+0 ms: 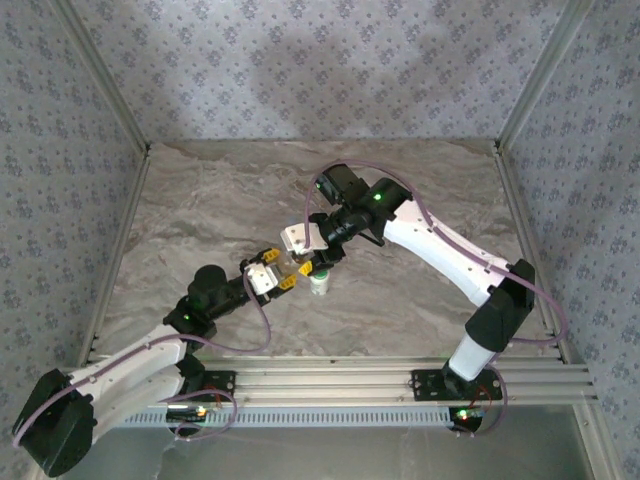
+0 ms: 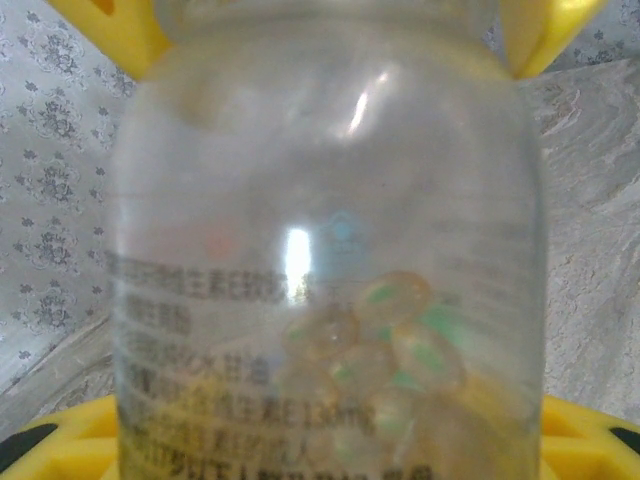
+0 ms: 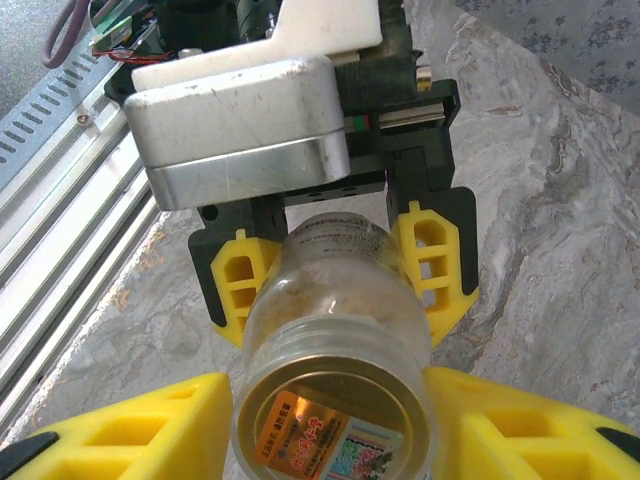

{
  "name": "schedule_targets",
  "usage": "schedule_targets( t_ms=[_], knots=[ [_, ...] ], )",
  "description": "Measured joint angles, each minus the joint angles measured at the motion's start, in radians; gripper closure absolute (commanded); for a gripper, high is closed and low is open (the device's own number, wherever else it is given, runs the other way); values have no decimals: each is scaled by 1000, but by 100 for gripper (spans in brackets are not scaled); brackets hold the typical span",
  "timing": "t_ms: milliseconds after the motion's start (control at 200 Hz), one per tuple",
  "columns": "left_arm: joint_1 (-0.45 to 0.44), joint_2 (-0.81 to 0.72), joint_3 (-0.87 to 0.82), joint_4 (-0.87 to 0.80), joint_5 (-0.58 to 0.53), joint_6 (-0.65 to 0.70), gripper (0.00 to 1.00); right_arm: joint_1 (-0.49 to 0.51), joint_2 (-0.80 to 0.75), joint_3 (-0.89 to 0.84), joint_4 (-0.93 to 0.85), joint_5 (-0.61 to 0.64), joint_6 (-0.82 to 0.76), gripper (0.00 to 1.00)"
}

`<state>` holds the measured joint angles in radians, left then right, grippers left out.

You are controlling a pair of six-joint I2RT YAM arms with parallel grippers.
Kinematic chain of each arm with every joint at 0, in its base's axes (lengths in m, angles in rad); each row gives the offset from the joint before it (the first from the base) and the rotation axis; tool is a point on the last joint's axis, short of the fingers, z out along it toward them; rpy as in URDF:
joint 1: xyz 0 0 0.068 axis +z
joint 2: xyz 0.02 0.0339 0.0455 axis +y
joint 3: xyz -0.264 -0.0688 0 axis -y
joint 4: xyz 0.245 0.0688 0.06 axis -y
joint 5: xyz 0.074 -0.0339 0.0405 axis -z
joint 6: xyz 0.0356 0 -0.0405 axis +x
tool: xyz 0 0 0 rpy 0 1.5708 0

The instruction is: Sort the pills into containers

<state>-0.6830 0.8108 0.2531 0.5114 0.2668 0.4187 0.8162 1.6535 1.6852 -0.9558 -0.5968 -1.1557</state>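
A clear glass bottle point(image 1: 319, 284) is held off the table between the two arms. My left gripper point(image 1: 296, 279) is shut on its body, with yellow fingers point(image 3: 240, 285) on both sides. Several translucent yellow-green pills point(image 2: 385, 345) lie heaped inside the bottle point(image 2: 330, 200), behind its printed label. My right gripper point(image 3: 335, 430) stands open around the bottle's threaded mouth point(image 3: 335, 400), its fingers close beside the rim. The mouth has a cap on it. Up close, the right gripper's fingers point(image 2: 100, 30) show past the bottle's far end.
The marbled tabletop point(image 1: 200, 220) spreads wide to the left and back of the arms. Patterned walls close it in on three sides, and a metal rail point(image 1: 330, 375) runs along the near edge by the arm bases.
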Motion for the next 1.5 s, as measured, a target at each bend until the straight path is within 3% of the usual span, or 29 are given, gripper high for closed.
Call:
schedule_targets(
  t_ms=[320, 475, 545, 740, 910, 1084, 1219, 1379, 1499],
  knots=[
    [0, 3, 1, 8, 0, 0, 87, 1, -11, -12, 34, -1, 26, 54],
    [0, 8, 1, 7, 0, -5, 87, 1, -11, -13, 29, 1, 44, 69],
    [0, 10, 1, 4, 4, -6, 87, 2, -11, -12, 22, 10, 57, 72],
    [0, 10, 1, -21, 19, -16, 87, 34, -5, 6, 0, 82, 204, 72],
    [2, 19, 5, -30, 22, -38, 87, 36, 8, 19, -14, 92, 434, 79],
    [9, 37, 18, -42, -15, -45, 88, 5, 29, 19, -16, 62, 706, 77],
    [9, 37, 21, -44, -50, -45, 88, -26, 43, 18, -22, 10, 855, 64],
    [8, 37, 27, -44, -58, -33, 88, -41, 11, -43, 32, -23, 911, 48],
    [5, 37, 29, -40, -43, -16, 88, -42, -43, -82, 78, 3, 898, 45]
  ],
)
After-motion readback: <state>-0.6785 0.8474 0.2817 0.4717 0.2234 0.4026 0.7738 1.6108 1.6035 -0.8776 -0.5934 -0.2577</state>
